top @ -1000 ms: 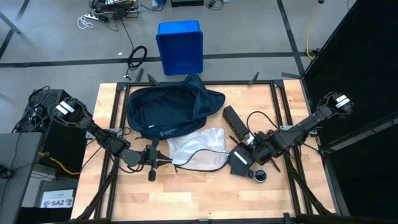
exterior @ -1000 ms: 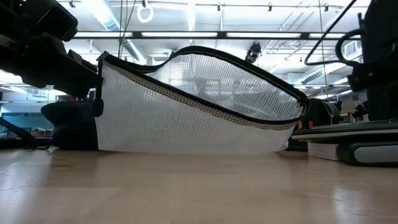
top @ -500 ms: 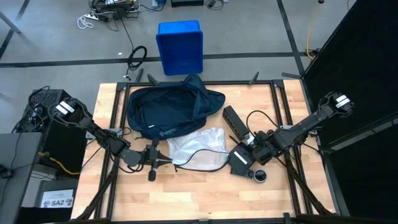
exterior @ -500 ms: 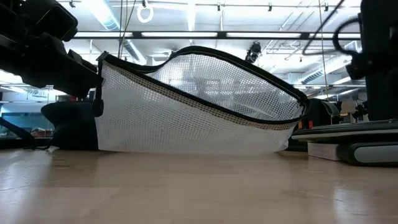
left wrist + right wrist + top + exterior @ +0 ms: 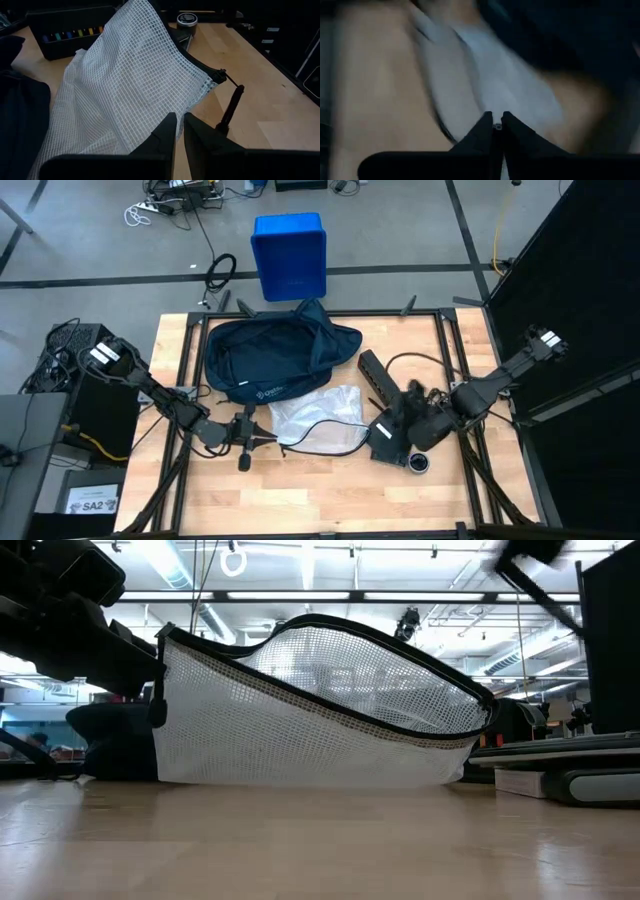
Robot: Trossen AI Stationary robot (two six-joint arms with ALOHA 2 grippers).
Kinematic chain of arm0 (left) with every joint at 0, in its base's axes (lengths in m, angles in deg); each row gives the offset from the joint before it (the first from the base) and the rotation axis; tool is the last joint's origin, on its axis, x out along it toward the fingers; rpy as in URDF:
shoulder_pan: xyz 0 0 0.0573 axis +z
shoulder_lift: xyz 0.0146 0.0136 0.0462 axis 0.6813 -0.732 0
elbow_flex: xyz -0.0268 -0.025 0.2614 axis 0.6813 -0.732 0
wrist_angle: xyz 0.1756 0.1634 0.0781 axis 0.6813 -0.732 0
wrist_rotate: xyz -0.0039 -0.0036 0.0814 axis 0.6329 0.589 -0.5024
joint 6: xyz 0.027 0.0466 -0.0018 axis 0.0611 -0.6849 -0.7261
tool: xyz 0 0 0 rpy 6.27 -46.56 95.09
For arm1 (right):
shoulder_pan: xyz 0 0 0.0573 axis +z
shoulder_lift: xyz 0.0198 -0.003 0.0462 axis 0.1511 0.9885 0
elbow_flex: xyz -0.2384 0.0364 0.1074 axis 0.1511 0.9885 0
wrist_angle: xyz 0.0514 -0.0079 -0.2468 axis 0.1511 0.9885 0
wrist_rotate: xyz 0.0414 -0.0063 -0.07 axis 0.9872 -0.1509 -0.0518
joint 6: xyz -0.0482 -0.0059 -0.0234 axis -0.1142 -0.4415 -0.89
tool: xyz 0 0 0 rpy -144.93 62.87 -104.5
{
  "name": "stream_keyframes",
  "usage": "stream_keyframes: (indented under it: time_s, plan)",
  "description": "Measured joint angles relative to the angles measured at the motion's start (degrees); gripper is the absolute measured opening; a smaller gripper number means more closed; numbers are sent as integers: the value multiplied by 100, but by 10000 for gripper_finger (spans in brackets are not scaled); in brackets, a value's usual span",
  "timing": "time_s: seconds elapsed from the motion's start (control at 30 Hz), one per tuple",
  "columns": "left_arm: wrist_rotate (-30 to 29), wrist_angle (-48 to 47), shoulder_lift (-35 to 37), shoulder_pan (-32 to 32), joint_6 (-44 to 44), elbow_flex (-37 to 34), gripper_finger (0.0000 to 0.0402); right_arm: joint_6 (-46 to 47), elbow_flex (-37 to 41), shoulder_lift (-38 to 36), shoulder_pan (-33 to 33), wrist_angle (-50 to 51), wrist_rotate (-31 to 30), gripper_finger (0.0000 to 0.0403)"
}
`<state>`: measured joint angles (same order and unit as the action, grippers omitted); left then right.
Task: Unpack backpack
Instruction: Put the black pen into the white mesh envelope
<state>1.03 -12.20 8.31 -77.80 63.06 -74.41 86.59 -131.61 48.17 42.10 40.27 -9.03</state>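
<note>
The dark navy backpack (image 5: pixel 270 360) lies on the table's far left part. In front of it a white mesh pouch (image 5: pixel 315 420) with a black zip edge rests on its lower side (image 5: pixel 300 780), its left corner raised. My left gripper (image 5: pixel 262 438) is at that corner, shut on the mesh (image 5: pixel 179 127). My right gripper (image 5: pixel 380 448) is just off the pouch's right end; its fingers (image 5: pixel 496 125) are shut, and the blurred view shows the white pouch ahead of them. My left gripper pinches the mesh pouch between its two fingers at the pouch's left corner (image 5: pixel 150 142), coming level from the table's left. That corner is held up (image 5: pixel 160 665); the rest of the pouch slopes down and rests on the table.
A black box of coloured markers (image 5: pixel 375 375) lies right of the backpack, and a small round tin (image 5: pixel 417 463) sits by my right gripper. A bright blue bin (image 5: pixel 290 255) stands on the floor beyond the far edge. Bare wood lies along the near edge (image 5: pixel 320 500).
My right arm has swung upward quickly, rising out of the low view's right side, and its wrist view is blurred by the motion. Its fingers have just shut. The pouch has not moved.
</note>
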Motion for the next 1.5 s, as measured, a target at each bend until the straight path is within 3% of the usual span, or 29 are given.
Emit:
stream_keyframes:
  time_s: [0.1,0.2,0.37,0.57,0.8,0.93,1.13,1.3,1.5]
  plan:
    - [0,0,0,-1,0,0,10,-1939,-7,270,-7,-1905,-18,0]
    - [0,0,0,1,0,-2,10,-3485,-4,673,-87,-3359,342,0]
    - [0,2,0,1,0,0,10,-4336,-5,1488,-490,-3977,904,0]
    - [0,-1,0,1,0,-1,10,-4541,2,2305,-951,-3740,907,0]
    - [0,-2,0,-1,0,0,10,-4535,2,2418,-1208,-3524,926,23]
    - [0,0,0,-1,0,0,10,-4535,2,2383,-1218,-3412,926,75]
    - [0,2,0,1,0,0,10,-4296,2,2371,-1157,-3322,914,185]
    - [0,-2,0,1,0,0,10,-3981,2,1946,-838,-2806,440,238]
    - [0,2,0,1,0,0,10,-2317,0,900,-225,-1158,16,223]
